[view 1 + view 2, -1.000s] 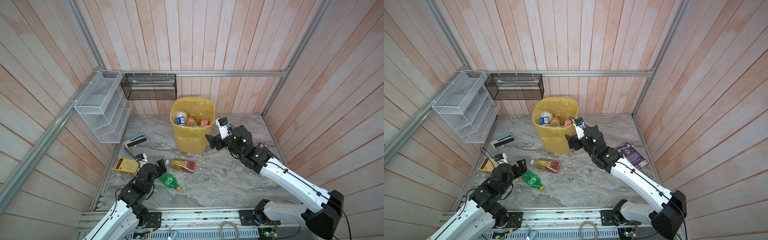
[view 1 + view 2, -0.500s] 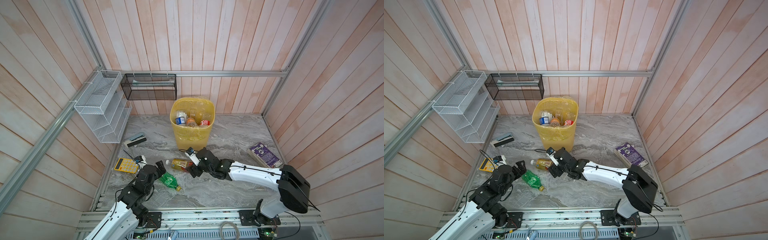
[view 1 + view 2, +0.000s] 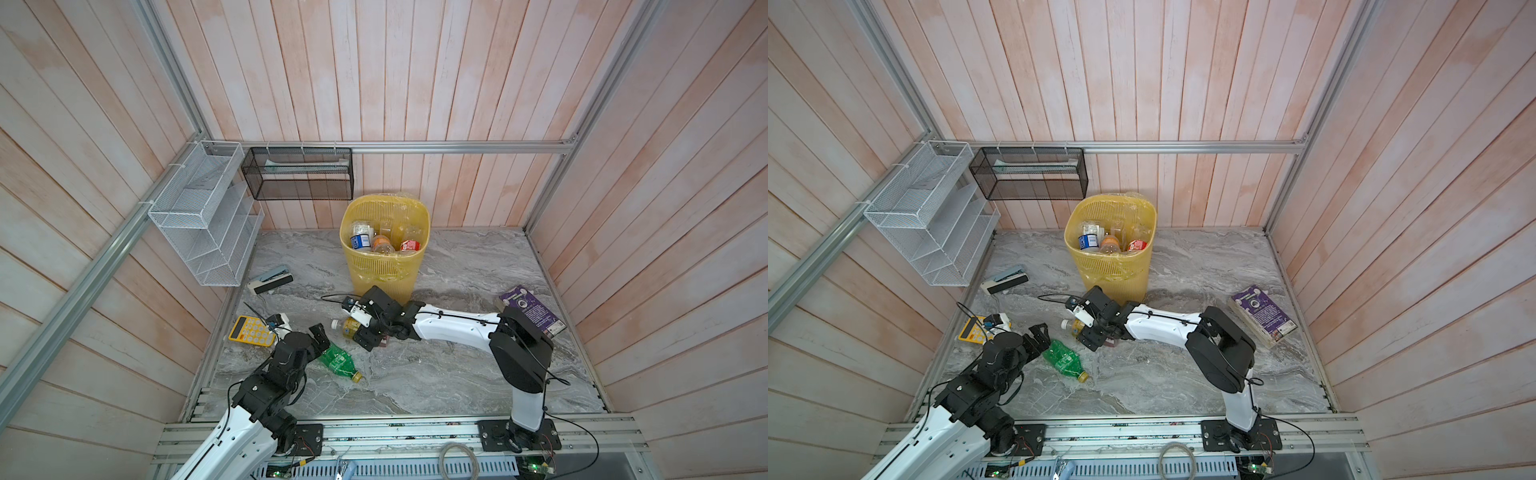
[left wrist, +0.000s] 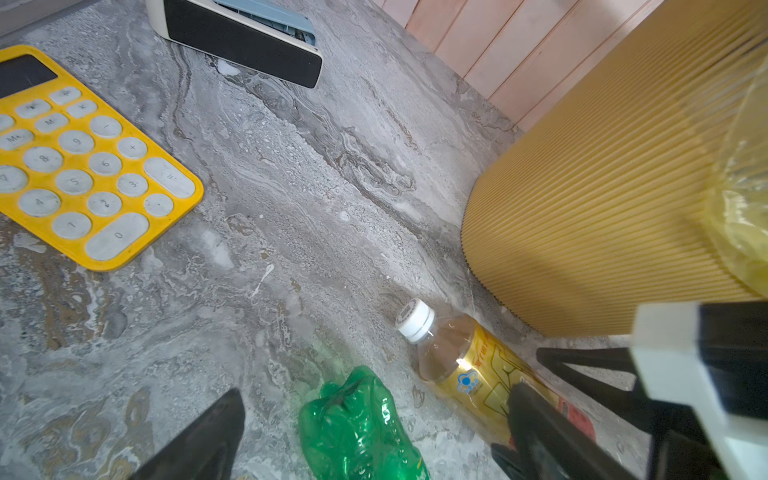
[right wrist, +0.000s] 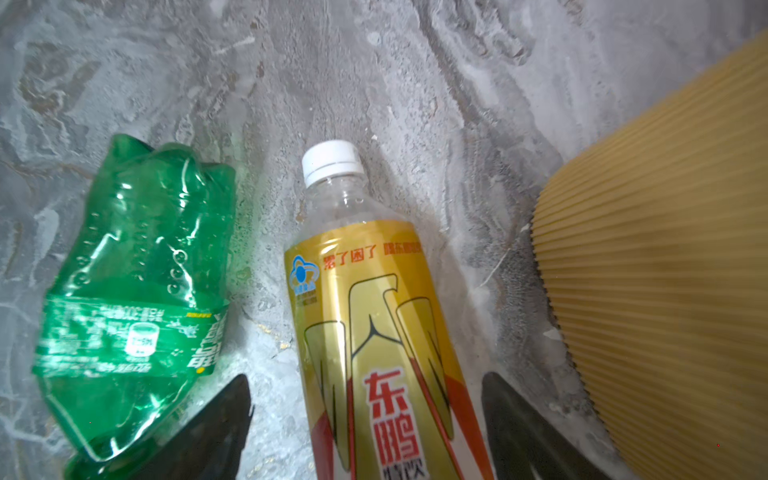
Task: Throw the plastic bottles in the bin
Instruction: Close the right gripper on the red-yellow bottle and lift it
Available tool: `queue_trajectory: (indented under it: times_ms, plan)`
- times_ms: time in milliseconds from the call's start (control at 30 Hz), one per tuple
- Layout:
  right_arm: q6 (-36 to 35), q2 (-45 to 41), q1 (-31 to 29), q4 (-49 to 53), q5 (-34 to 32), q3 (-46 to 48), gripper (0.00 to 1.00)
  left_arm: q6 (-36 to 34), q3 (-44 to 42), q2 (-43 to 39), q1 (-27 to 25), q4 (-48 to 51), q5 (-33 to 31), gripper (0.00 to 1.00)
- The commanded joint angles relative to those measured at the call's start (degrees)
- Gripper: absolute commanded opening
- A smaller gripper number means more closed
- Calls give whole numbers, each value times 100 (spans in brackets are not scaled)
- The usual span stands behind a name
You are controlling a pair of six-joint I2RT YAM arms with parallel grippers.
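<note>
Straddles the yellow-labelled bottle [image 5: 374, 311], lying on the desk [image 3: 436, 374] just near of the yellow bin [image 3: 384, 266], with the right claw [image 5: 365, 399] spread wide and not yet pinching, apparently to lift it in, and poises the left claw [image 4: 370, 436], fully wide, at the crushed green bottle [image 3: 338, 360] further left.

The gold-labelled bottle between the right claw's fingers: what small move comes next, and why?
Probably close the right gripper on the clear plastic bottle with gold label and white cap: it lies flat between the open fingers, not yet gripped, beside the yellow plastic bin.
</note>
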State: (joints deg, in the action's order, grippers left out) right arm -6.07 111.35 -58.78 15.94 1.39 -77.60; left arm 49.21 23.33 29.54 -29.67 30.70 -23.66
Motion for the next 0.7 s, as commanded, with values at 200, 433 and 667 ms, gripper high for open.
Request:
queue_trajectory:
  times_ms: [200,433,667]
  plan:
    - [-270,466,-11,790,-41,-424,73,53,-39,-120,22,197,-209,100]
    - [-237,353,-16,805,-76,-280,58,89,-5,-176,26,269,-242,100]
    - [405,-1477,-12,-511,62,1137,45,185,22,-308,23,260,-191,100]
